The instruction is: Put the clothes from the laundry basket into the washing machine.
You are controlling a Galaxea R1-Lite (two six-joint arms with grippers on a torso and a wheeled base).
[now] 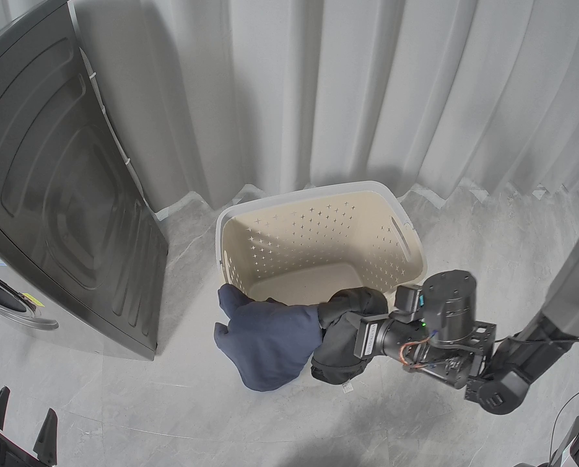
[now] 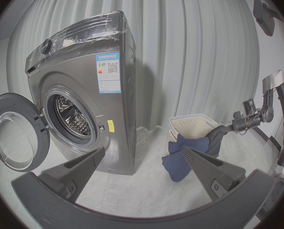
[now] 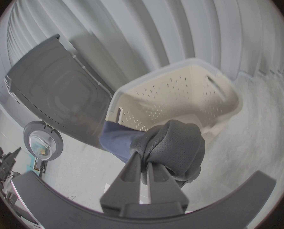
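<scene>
Right tool (image 3: 143, 161) pinching bunched grey garment (image 3: 175, 143), navy garment (image 1: 266, 345) just beyond, draped over basket (image 1: 315, 192) rim

Right arm (image 1: 448, 332): matt black and dark grey segments; drum-shaped joint housing with a flat round cap; thin orange cable (image 1: 409, 353) looped at the wrist, beside a small green light (image 1: 424, 323).
Right hand (image 3: 143, 159): two slim, tapered grey fingers.
Left hand (image 2: 142, 149): two grey wedge fingers with ribbed inner pads (image 2: 99, 156) and one screw (image 2: 215, 187) in each base.
</scene>
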